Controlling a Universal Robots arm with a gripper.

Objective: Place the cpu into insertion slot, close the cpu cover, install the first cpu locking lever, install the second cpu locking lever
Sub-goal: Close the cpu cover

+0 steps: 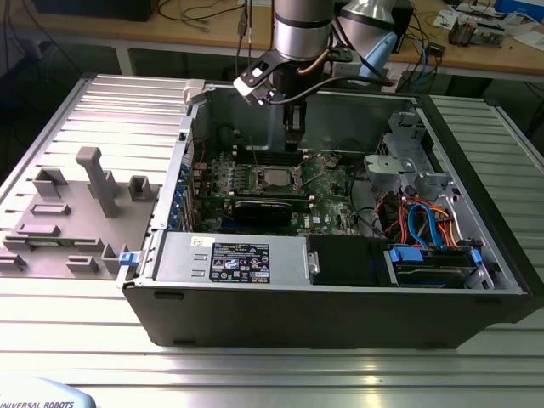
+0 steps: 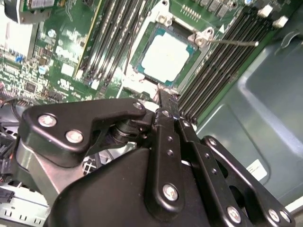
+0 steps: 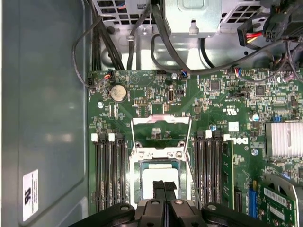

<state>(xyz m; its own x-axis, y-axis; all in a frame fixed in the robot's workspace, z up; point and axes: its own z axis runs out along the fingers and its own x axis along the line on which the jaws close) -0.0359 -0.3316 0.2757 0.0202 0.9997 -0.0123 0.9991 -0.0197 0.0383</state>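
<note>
The cpu lies flat in the slot, its cover swung back open beyond it and a thin lever reaching out across the memory slots. The gripper hangs over one edge of the cpu, fingers pressed together on nothing. Memory slots flank the slot on both sides, the case wall stands beside one bank, and cables loop past the board's far end.
</note>
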